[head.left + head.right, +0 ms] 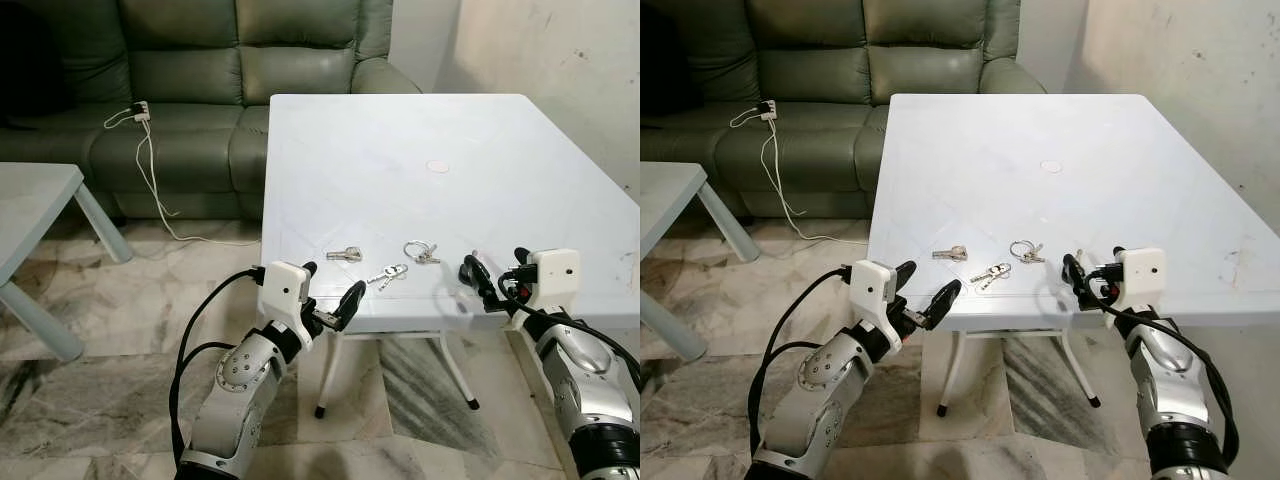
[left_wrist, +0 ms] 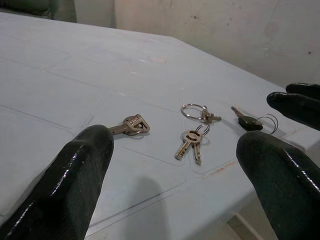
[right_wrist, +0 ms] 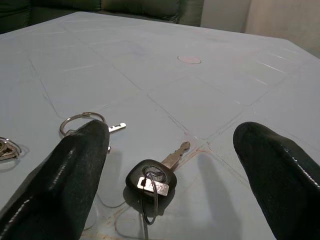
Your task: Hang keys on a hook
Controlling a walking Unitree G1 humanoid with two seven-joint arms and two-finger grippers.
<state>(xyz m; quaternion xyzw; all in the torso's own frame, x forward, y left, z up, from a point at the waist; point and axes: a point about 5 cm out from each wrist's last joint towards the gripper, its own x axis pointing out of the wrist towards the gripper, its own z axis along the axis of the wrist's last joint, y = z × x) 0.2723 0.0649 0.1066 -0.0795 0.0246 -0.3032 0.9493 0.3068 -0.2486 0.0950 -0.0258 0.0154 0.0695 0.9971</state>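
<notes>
Several keys lie near the front edge of the white table [image 1: 400,140]: a single brass key [image 1: 343,254], a pair of keys on a ring [image 1: 388,274], a ring with two small keys [image 1: 420,251], and a black-headed key [image 3: 151,180]. My left gripper [image 1: 330,290] is open just off the table's front edge, pointing at the pair of keys [image 2: 190,145]. At the same edge further right, my right gripper [image 1: 495,268] is open, with the black-headed key on the table between and just ahead of its fingers [image 3: 75,170].
A green sofa [image 1: 220,80] stands behind the table with a white power strip and cable [image 1: 145,150] on it. A low grey side table [image 1: 30,210] is at the left. A pale wall [image 1: 560,50] runs along the right. The floor is marble.
</notes>
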